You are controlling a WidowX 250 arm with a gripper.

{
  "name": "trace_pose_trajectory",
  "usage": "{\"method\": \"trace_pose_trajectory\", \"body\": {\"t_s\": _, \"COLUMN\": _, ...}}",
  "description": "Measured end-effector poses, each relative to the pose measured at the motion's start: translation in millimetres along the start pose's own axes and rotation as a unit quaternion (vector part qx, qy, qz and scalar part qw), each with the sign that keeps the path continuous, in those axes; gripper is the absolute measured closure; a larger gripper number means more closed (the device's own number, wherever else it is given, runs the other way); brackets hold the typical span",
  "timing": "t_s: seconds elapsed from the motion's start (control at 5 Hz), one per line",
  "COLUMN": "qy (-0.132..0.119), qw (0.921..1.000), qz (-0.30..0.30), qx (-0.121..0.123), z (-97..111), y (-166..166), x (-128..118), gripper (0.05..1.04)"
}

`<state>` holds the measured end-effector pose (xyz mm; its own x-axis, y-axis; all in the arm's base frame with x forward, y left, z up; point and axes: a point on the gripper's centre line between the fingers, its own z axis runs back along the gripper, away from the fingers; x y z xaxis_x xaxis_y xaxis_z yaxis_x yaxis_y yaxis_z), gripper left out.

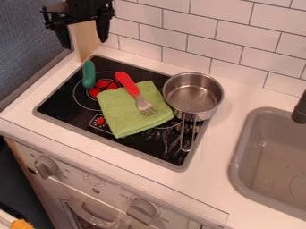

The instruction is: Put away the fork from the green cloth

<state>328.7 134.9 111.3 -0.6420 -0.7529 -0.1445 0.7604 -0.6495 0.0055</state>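
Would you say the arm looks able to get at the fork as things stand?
Probably yes: the gripper is open, the fork lies uncovered on the cloth, and the pot stands to one side.

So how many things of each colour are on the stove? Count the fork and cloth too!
Green: 2 (cloth, dark curved thing)
Red with silver: 1 (fork)
Silver: 1 (pot)
Total: 4

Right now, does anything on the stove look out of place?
Yes. The green cloth lies on the cooktop, partly covering a burner ring, an odd spot for fabric. The fork rests on it, its red handle jutting past the cloth's edge. Nothing looks tipped over.
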Motion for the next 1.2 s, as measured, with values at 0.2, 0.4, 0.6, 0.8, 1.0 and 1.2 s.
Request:
{"method": "trace_pose_trajectory", "body": {"t_s": 0.2, "qy": -0.012, "qw": 0.9999, "qz": 0.004, "qx": -0.006, "z": -9.9, "y": 0.7, "x": 1.6, "gripper": 0.084}}
{"method": "trace_pose_trajectory", "body": {"t_s": 0.4, "qy": -0.016, "qw": 0.9993, "qz": 0.035, "qx": -0.002, "z": -10.8, "y": 18.5, "x": 11.5, "gripper": 0.084}}
{"method": "trace_pose_trajectory", "body": {"t_s": 0.6, "qy": -0.017, "qw": 0.9975, "qz": 0.069, "qx": 0.004, "z": -16.1, "y": 32.3, "x": 15.2, "gripper": 0.084}}
{"method": "trace_pose_trajectory", "body": {"t_s": 0.8, "qy": -0.018, "qw": 0.9951, "qz": 0.097, "qx": 0.01, "z": -29.7, "y": 41.3, "x": 15.5, "gripper": 0.084}}
{"method": "trace_pose_trajectory", "body": {"t_s": 1.0, "qy": -0.019, "qw": 0.9946, "qz": 0.102, "qx": -0.002, "z": -48.9, "y": 46.7, "x": 13.3, "gripper": 0.084}}
{"method": "trace_pose_trajectory", "body": {"t_s": 1.2, "qy": -0.016, "qw": 0.9942, "qz": 0.106, "qx": -0.001, "z": -57.3, "y": 50.3, "x": 8.2, "gripper": 0.084}}
